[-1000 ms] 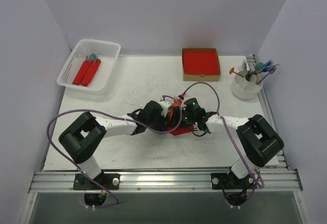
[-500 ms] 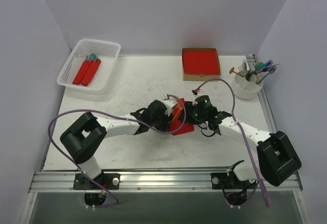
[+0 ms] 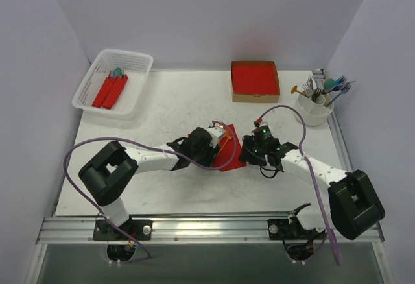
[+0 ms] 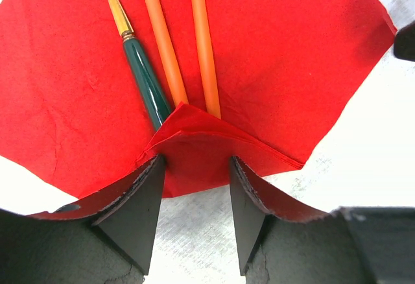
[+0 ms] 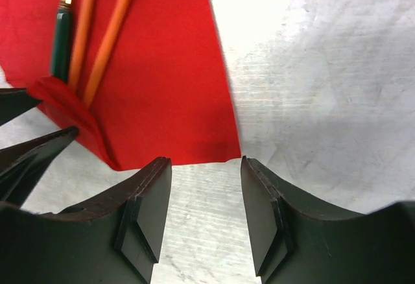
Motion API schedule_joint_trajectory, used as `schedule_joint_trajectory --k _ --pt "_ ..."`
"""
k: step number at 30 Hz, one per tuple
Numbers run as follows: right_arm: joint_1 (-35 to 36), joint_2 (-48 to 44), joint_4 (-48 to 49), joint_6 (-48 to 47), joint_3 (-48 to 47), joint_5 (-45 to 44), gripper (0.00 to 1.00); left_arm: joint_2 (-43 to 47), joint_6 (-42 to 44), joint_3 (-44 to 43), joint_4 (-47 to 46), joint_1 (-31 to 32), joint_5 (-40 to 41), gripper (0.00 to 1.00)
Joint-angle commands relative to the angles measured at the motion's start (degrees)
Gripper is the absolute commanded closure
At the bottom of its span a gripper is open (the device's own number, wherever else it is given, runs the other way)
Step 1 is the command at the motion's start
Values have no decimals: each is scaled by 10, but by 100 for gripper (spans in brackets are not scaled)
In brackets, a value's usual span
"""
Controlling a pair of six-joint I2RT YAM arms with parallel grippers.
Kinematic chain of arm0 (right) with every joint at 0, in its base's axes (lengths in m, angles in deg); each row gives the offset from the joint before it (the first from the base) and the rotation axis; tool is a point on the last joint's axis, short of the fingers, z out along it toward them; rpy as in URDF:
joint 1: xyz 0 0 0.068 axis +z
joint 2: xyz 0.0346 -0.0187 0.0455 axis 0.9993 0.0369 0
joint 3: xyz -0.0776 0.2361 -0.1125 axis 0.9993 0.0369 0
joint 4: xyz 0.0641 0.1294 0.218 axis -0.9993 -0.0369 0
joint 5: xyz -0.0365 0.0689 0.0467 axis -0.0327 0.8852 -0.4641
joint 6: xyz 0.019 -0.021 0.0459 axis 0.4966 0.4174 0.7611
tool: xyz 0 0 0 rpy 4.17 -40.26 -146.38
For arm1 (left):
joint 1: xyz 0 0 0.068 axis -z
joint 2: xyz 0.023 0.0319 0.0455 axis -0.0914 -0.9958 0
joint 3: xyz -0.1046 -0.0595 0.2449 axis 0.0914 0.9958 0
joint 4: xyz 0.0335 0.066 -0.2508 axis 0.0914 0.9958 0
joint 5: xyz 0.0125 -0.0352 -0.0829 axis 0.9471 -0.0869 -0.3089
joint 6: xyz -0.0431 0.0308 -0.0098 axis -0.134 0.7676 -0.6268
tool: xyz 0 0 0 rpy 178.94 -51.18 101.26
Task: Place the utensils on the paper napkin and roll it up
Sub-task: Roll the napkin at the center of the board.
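Three slim utensils (image 4: pixel 165 57), one teal-handled and two orange, lie on one bright-red paper napkin (image 4: pixel 272 70) at the white counter's (image 5: pixel 324 70) centre. At its 9 o'clock the left claw (image 4: pixel 196 162) is spread, straddling a folded corner. At 3 o'clock the right claw (image 5: pixel 204 167) gapes empty.

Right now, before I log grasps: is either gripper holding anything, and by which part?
Right gripper holds nothing, jaws open. Left gripper straddles the paper napkin's folded corner; a grip cannot be told.
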Motion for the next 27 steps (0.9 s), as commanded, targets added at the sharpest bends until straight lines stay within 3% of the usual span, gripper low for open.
schedule_joint_trajectory --k 1,4,21,23,27 --pt "-1 29 -33 16 -7 -30 54 6 11 -19 3 2 0 47" --pt "0 56 -34 22 -12 -42 59 8 13 -19 4 0 -2 47" --pt "49 130 -55 54 -65 -104 60 12 22 -23 10 1 -10 47" --pt "51 137 -52 56 -64 -105 64 10 23 -23 12 1 -10 47" --pt "50 125 -31 57 -54 -86 81 8 24 -20 6 1 -10 47"
